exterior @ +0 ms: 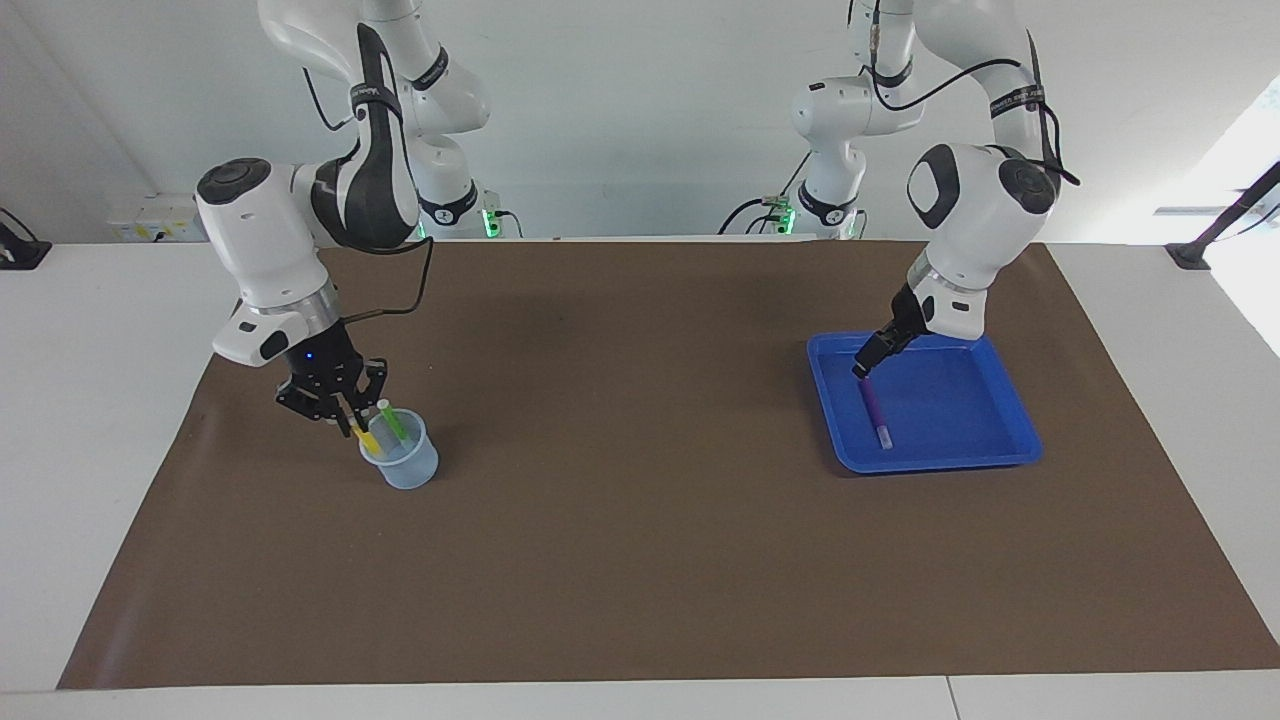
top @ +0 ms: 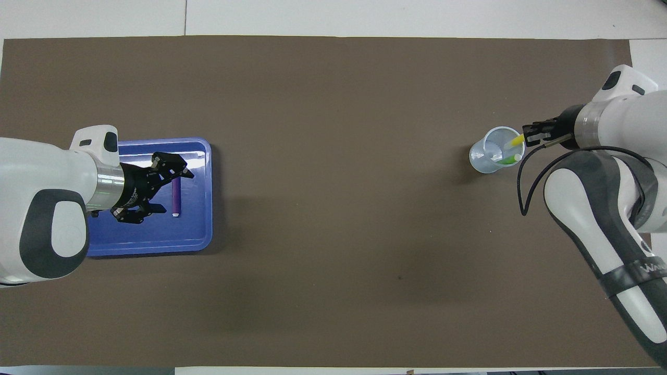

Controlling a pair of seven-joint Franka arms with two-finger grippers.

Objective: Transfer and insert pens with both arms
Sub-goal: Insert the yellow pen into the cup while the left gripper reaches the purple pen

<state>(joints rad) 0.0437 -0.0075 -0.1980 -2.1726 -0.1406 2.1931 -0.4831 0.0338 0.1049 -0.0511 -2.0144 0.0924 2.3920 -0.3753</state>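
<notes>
Inserting slim yellow marker pen (exterior: 366, 437) into translucent plastic cup (exterior: 402, 462) beside green pen (exterior: 394, 420): right gripper (exterior: 350, 425) clamped on it. Next: release. Left gripper (exterior: 866, 364), fingers apart, over purple pen (exterior: 874, 408) in blue tray (exterior: 985, 452); next: descend, close.

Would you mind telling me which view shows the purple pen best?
The overhead view: the purple pen lies full length in the blue tray. In the facing view the left gripper meets its upper end.

I see a white table (exterior: 90, 400) covered by a brown mat (exterior: 640, 520). On the mat: a blue tray (exterior: 1010, 420) toward the left arm's end and a clear plastic cup (exterior: 405, 465) toward the right arm's end, well apart.
</notes>
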